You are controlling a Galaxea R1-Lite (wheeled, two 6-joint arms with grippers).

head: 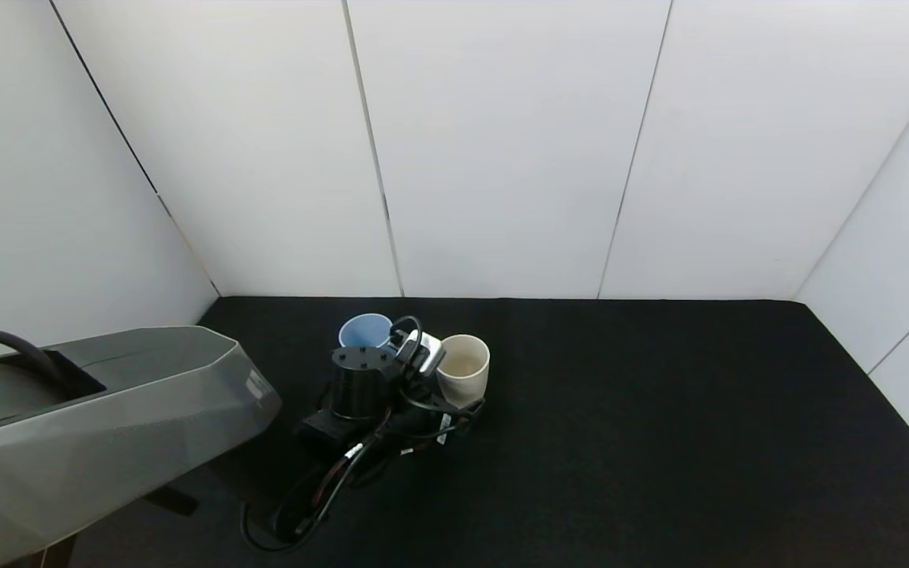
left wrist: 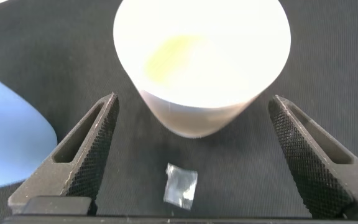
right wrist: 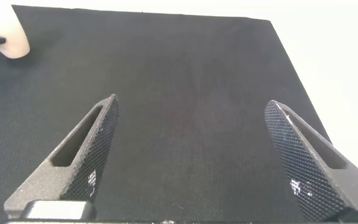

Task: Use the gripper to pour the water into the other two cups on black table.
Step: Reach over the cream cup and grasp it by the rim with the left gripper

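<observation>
My left gripper (head: 454,398) reaches to the middle of the black table (head: 660,410). In the left wrist view its fingers (left wrist: 82,155) are wide open (left wrist: 192,98) and empty, and the beige cup (left wrist: 201,56) stands upright just beyond the fingertips, not between them. That beige cup (head: 463,367) is right of the wrist. The light blue cup (head: 365,330) stands behind the arm and shows at the edge of the left wrist view (left wrist: 5,143). The teal-green cup is hidden. No water trickle shows. My right gripper (right wrist: 191,101) is open and empty above bare cloth.
A small crumpled clear scrap (left wrist: 181,185) lies on the cloth between the left fingers, near the beige cup's base. White wall panels (head: 502,158) border the table at the back and sides. The beige cup also shows far off in the right wrist view (right wrist: 11,31).
</observation>
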